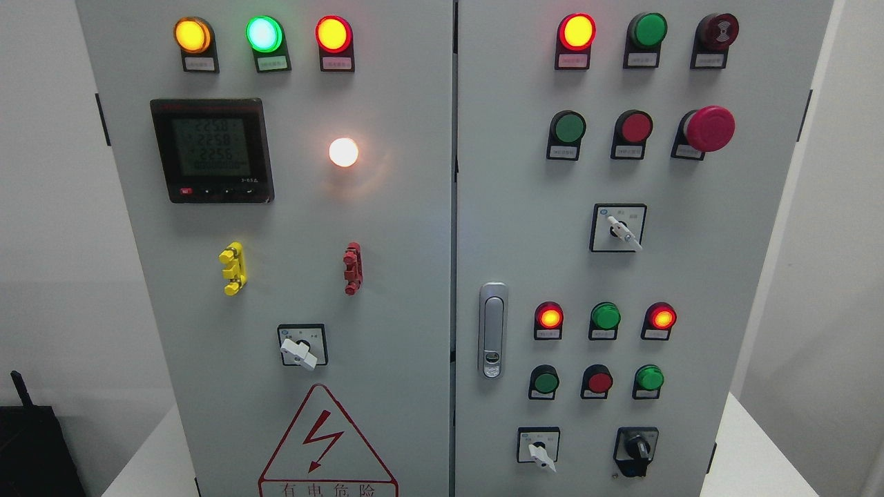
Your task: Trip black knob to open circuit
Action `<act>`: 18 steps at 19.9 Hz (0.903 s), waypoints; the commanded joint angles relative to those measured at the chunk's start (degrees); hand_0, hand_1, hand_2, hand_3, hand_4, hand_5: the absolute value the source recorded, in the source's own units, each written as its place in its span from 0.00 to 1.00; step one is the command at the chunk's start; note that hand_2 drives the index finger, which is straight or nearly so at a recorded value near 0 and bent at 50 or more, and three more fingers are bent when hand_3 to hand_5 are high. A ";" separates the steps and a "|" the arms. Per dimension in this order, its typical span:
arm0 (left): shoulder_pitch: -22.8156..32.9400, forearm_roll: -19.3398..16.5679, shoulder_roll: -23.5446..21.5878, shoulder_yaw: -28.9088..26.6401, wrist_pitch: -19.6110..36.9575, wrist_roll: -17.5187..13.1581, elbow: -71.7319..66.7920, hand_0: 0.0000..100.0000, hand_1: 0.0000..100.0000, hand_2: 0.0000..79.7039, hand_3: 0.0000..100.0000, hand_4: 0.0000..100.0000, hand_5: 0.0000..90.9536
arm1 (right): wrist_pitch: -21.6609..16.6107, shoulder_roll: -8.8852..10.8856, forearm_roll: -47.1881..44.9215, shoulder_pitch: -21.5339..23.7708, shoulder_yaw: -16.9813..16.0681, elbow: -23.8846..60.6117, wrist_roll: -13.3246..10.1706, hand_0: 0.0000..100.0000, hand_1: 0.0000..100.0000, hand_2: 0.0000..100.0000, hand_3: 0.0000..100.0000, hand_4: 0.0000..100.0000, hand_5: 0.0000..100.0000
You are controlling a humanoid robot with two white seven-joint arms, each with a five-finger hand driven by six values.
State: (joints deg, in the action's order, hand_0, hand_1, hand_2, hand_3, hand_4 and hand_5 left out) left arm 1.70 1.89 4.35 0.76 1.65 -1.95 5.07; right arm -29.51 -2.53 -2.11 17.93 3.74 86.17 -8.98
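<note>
A grey electrical cabinet with two doors fills the head view. The black knob (pixel 637 449) sits at the bottom right of the right door, on a black plate, its pointer standing roughly upright. Left of it is a white selector switch (pixel 541 453) turned down to the right. Neither of my hands nor any arm shows in the picture.
The right door carries lit red lamps (pixel 577 31), green and red push buttons, a red mushroom stop button (pixel 708 128), a white selector (pixel 621 229) and a door latch (pixel 492 330). On the left door are a meter (pixel 211 150), lit lamps, yellow and red terminals, another white selector (pixel 300 351) and a warning triangle.
</note>
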 commanded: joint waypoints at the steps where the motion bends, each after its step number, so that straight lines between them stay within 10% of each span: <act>1: -0.03 0.14 0.05 -0.05 -0.07 0.02 -0.06 0.12 0.39 0.00 0.00 0.00 0.00 | 0.59 0.95 -0.27 -1.40 -0.67 2.86 -0.08 0.78 0.85 0.00 1.00 1.00 0.93; 18: -0.03 0.14 0.05 -0.05 -0.07 0.02 -0.06 0.12 0.39 0.00 0.00 0.00 0.00 | 13.25 1.48 -0.44 -13.44 -3.65 11.56 0.19 0.81 0.88 0.00 1.00 1.00 0.93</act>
State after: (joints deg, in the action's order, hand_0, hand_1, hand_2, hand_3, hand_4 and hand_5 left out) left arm 1.69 1.89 4.34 0.76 1.65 -1.95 5.07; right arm -16.46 -1.25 -2.37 5.57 0.56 95.52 -9.12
